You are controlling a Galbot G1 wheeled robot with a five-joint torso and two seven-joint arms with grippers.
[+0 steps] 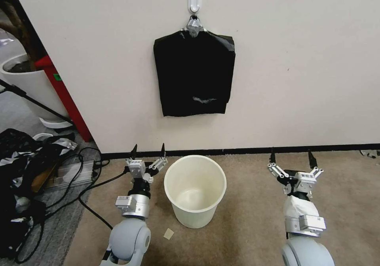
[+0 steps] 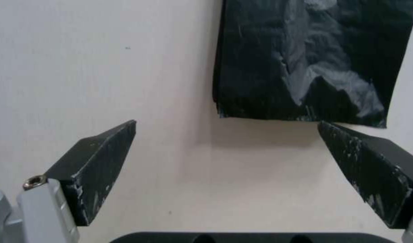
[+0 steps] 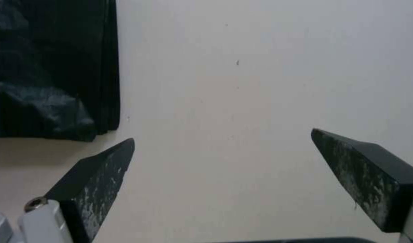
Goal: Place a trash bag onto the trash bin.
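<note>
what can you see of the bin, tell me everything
The bin is a smooth cream-white round tub, plastic by its look, with a rolled rim and walls tapering to a narrower base. It stands upright on the tan carpet, close to the wall, right below the black pack hanging from a hook. It is unlined, nothing inside, its pale bottom showing. The left pincer hovers open just beside its rim, not touching; the right pincer, open too, is farther off.

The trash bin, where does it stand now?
In the head view, the trash bin stands on the carpet near the wall, beside the left gripper, below the hanging black pack.
</note>
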